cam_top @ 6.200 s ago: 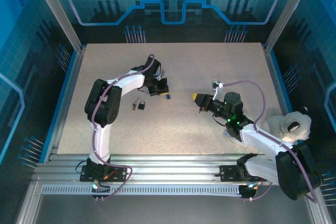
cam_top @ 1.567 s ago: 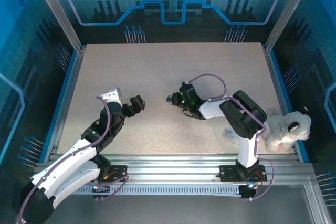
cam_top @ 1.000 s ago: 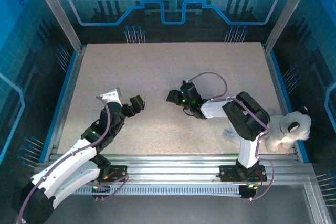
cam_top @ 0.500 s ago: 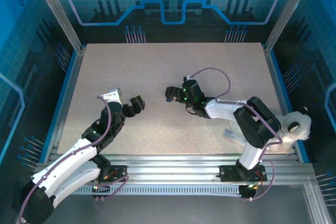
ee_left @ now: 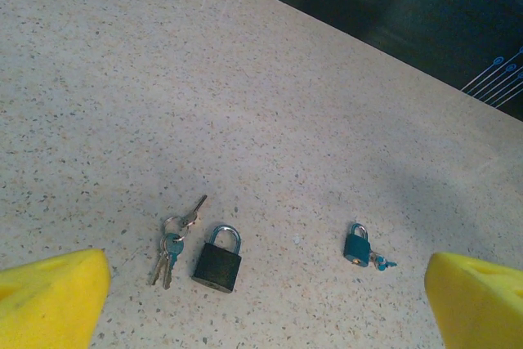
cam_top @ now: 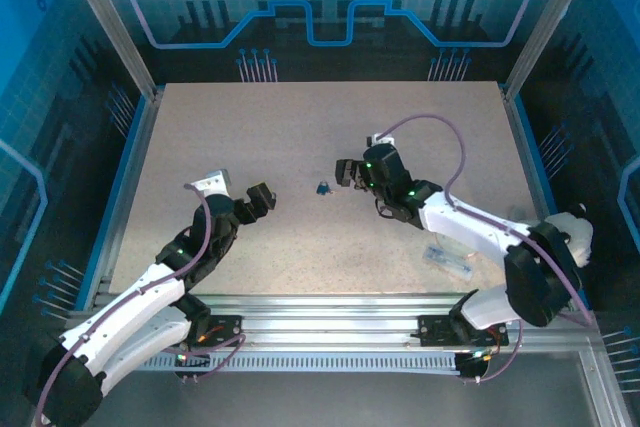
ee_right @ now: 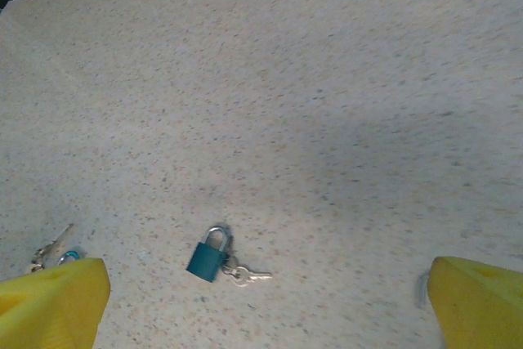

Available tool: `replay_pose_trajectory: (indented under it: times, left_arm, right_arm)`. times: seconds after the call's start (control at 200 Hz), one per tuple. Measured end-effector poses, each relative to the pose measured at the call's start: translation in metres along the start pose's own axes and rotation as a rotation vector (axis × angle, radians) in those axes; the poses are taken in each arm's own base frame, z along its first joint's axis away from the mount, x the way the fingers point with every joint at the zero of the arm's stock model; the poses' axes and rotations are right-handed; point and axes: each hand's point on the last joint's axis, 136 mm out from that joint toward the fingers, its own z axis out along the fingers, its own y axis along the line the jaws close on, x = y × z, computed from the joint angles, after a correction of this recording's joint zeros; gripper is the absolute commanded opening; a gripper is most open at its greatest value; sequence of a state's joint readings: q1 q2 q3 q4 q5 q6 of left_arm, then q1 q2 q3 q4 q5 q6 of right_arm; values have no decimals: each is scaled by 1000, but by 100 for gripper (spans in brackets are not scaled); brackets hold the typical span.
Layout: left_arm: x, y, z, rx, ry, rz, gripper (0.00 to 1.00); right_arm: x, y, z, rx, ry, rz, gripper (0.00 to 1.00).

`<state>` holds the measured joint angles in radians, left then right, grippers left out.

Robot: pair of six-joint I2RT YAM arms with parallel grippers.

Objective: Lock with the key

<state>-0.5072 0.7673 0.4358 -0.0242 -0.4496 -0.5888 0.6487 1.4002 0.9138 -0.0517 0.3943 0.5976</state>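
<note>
Left fingers (ee_left: pixel 54 297): blunt yellow wedge pads, matte, set wide apart, nothing between them. They hang over the counter's (cam_top: pixel 200 127) near-left part.

Right fingers (ee_right: pixel 55 293): same yellow pads, also spread wide and empty, just right of the padlock in the top view.

Teal padlock (ee_right: pixel 207 256): small, squarish painted body with a bright metal shackle. It lies flat near mid-counter, between the two arms. Its long axis runs away from the right wrist camera, shackle at the far end. A key (ee_right: pixel 244 275) touches the body's near right corner, blade pointing right. Cannot tell whether it is seated in the keyhole, or whether the shackle is closed.

From the left wrist, a larger black padlock (ee_left: pixel 218 259) lies flat, its shackle also at the far end. A key bunch (ee_left: pixel 172 241) lies just left of it.

Counter is beige, finely speckled like stone chip, and flat. Blue walls with circuit-line patterns and aluminium posts enclose it. White plush toy (cam_top: pixel 563 237) at the right edge.
</note>
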Motion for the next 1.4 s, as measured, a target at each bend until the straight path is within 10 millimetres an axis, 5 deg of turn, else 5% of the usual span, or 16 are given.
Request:
replay_pose_trajectory:
  times: [0.165, 0.395, 0.681, 1.401]
  left_arm:
    - [2, 1, 1, -5, 8, -7, 99]
    - [-3, -4, 3, -15, 21, -7, 99]
    - [6, -2, 8, -30, 56, -15, 99]
    - [9, -3, 8, -23, 71, -15, 99]
  right_arm:
    - [-9, -21, -32, 80, -13, -21, 100]
    - [6, -53, -62, 216, 79, -63, 100]
    - [23, -59, -80, 228, 208, -106, 100]
    - [66, -68, -43, 324, 490, -229, 95]
